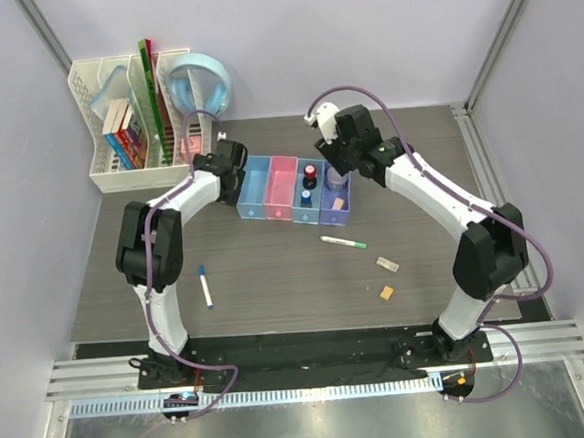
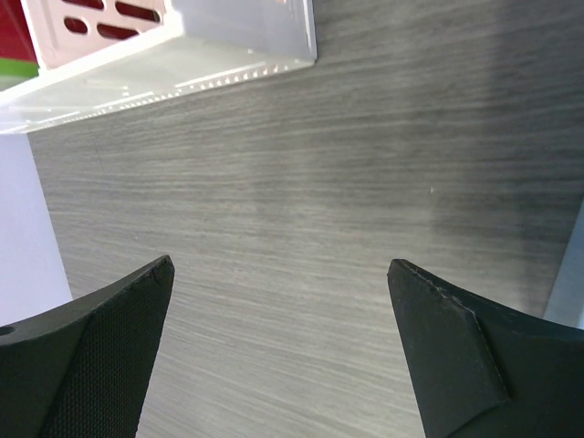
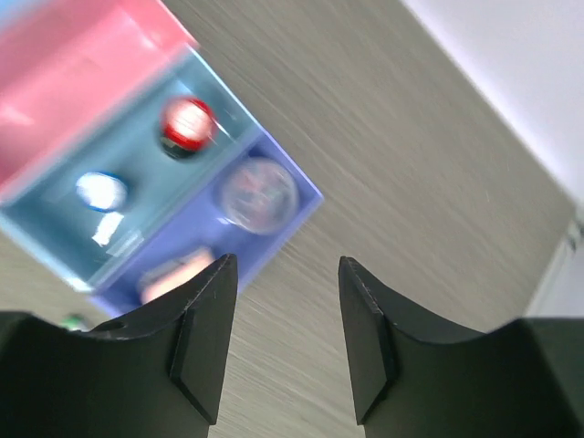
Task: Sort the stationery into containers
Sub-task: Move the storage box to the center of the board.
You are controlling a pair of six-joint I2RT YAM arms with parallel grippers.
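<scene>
From my seat I see a white mesh file organizer (image 1: 139, 178) at the far left corner of the grey wood-grain tabletop (image 1: 277, 290). Books (image 1: 124, 135) stand upright in its left slots, and a green ruler (image 1: 149, 89) rises above them, leaning a little. Light-blue headphones (image 1: 221, 92) hang over its right end. On my left wrist feed, the organizer's white base sits close by, with something pink and perforated behind it.

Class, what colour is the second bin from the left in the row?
Pink; the bin shows best in the top external view.
</scene>
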